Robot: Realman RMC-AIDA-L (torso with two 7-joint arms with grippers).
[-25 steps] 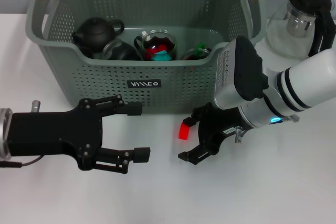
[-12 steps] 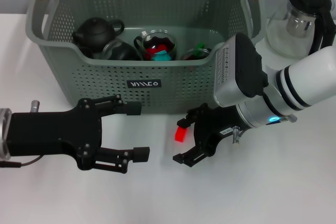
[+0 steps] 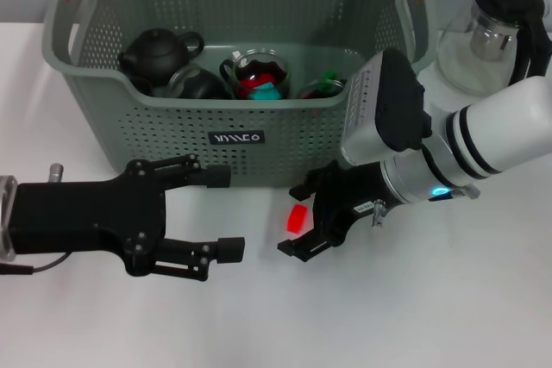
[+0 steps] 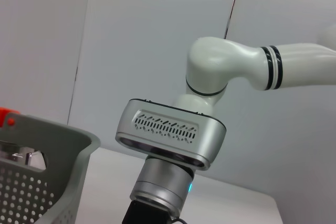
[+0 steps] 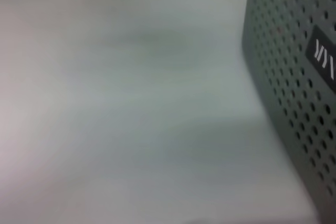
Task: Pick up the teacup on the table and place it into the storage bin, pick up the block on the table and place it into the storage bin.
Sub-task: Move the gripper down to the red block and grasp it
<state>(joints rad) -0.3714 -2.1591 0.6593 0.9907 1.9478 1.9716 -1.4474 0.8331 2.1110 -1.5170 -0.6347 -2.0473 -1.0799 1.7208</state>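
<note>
Now we see the red block (image 3: pixel 297 218) on the table (image 3: pixel 431 299) just in front of the storage bin (image 3: pixel 241 140), between the spread fingers of the right pincer (image 3: pixel 295 216), seemingly not yet gripped. Our left pincer (image 3: pixel 226 213) hangs released, also before the bin.

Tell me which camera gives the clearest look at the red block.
The head view. There the red block lies on the white table in front of the storage bin, between the open fingers of the right gripper. The left wrist view and the right wrist view show no block at all.
</note>
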